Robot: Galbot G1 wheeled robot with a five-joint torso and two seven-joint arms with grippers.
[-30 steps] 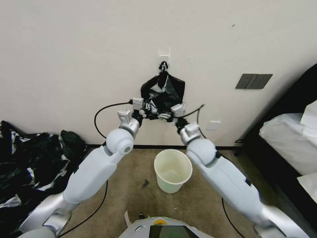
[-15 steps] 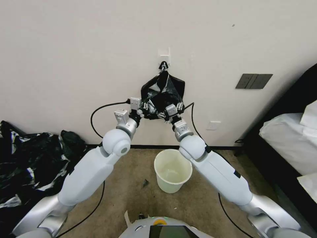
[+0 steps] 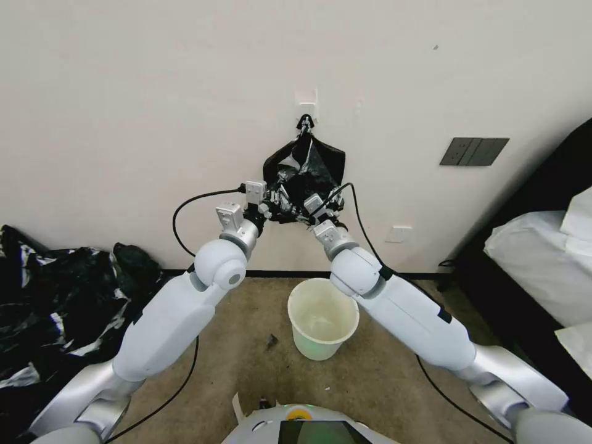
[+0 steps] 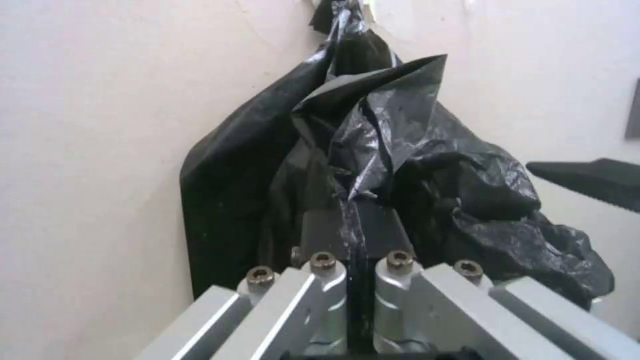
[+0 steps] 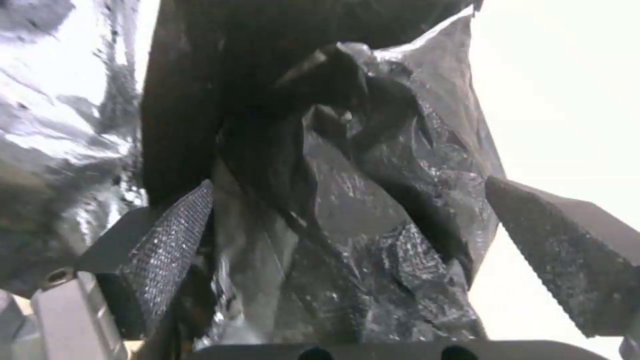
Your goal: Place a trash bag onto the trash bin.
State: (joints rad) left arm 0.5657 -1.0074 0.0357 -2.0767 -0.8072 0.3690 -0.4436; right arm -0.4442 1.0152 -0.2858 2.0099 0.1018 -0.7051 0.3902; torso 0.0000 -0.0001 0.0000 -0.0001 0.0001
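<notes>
Trash bag [image 3: 303, 172], crinkled glossy black plastic, hangs from a wall hook [image 3: 305, 121]. Left gripper [image 4: 357, 220] is clenched on a fold of it; right gripper [image 5: 347, 240] is spread wide around its lower edge. Below stands the round cream trash bin [image 3: 322, 318] on carpet.

Lighting: even, bright, diffuse; soft shadows under arms on wall [image 3: 123, 123]. Head view: wide-angle bending at edges. Glare: silvery glints on trash bag [image 4: 427, 150]; blown-out white background in right wrist view. Focus: near pads [image 5: 567, 250] soft, slightly blurred.
</notes>
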